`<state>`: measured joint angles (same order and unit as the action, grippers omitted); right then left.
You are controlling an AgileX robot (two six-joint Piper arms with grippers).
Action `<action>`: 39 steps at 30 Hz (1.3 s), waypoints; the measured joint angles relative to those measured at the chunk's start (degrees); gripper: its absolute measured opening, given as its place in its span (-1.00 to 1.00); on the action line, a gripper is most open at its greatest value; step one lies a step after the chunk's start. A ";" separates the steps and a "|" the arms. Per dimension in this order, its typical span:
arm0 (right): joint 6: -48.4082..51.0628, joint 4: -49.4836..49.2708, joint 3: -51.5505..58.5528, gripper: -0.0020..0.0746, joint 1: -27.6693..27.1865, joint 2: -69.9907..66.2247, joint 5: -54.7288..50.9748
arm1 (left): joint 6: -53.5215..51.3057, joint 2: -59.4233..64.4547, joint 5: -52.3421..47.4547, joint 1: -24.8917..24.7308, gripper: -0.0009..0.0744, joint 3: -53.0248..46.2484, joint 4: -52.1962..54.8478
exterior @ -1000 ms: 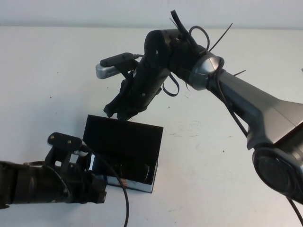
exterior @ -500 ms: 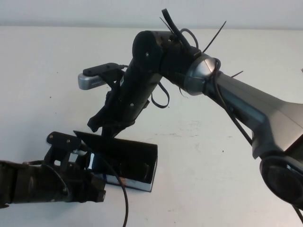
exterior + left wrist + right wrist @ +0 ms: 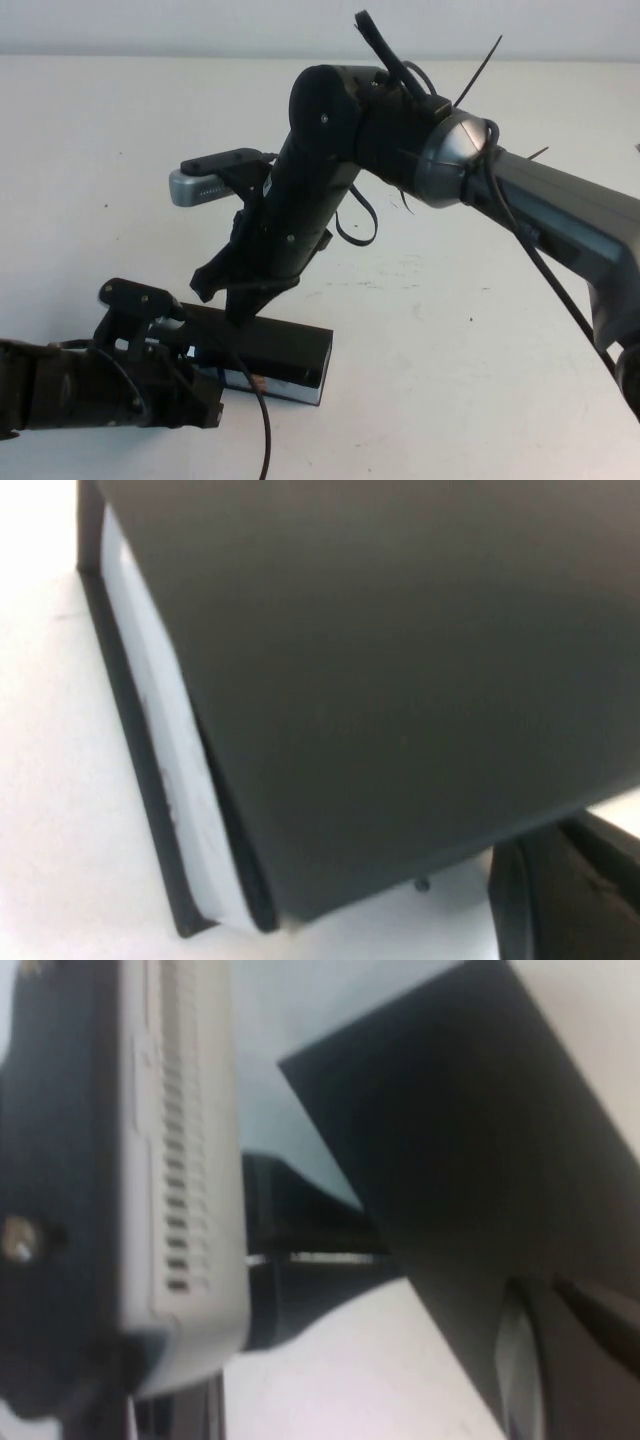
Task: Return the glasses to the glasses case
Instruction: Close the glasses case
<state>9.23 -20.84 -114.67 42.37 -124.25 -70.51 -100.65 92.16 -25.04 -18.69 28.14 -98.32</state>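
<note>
The glasses case point(image 3: 268, 352) sits on the white worktop point(image 3: 450, 330), near the front edge on the robot's left side. Its black flap lid point(image 3: 262, 338) is down flat, or almost flat, over the box. I can't see the glasses at all; I think they are inside, under the lid, but the lid hides them.

The right end effector point(image 3: 222, 292) comes down from above and hovers over the back part of the lid. It looks like it has been pushing the lid down to shut the case. Its fingers are pinched together.

The left end effector point(image 3: 195, 350) is low on the worktop, right at the left end of the case. I think it is there to keep the case from sliding while the lid gets pushed. I cannot tell if it is gripping the case or only touching it.

The blue-and-white front edge point(image 3: 270, 383) with its orange mark point(image 3: 257, 381) faces the robot. There is lots of bare worktop to the right of the case and behind it. On the left the arm blocks the way.
</note>
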 joint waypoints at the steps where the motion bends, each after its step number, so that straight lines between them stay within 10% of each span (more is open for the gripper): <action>1: -0.21 0.00 1.14 -0.98 0.09 0.34 0.00 | 0.12 0.00 0.00 0.00 -0.98 0.00 0.00; 39: -0.23 5.48 7.33 -0.98 1.46 3.56 0.40 | 22.92 -19.78 -1.00 0.00 -0.98 -3.38 21.49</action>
<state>9.00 -15.36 -107.34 43.83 -120.69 -70.11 -77.72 72.38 -26.04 -18.69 24.76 -76.83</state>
